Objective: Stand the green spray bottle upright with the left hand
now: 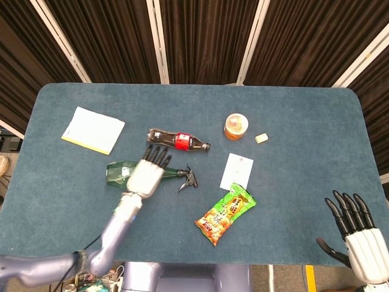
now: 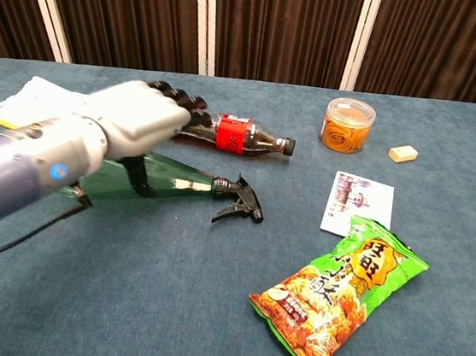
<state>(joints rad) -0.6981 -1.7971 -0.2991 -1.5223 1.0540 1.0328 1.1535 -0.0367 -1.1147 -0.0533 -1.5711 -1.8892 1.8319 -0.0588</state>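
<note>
The green spray bottle [image 1: 117, 173] lies on its side on the blue table [image 1: 304, 176], base to the left and black trigger nozzle [image 1: 189, 178] to the right. My left hand [image 1: 149, 173] hovers over its middle with fingers stretched out and apart, holding nothing. In the chest view the left hand [image 2: 133, 120] covers the bottle's wide part, leaving the green neck [image 2: 179, 182] and nozzle [image 2: 239, 202] visible. Whether the palm touches the bottle I cannot tell. My right hand [image 1: 358, 228] is open off the table's near right corner.
A cola bottle [image 1: 179, 140] lies just beyond the left hand's fingertips. A notepad [image 1: 93, 129] sits far left, an orange-filled jar [image 1: 236, 126] and eraser [image 1: 261, 138] at the back right, and a card [image 1: 236, 171] and snack bag [image 1: 225, 213] right of the nozzle.
</note>
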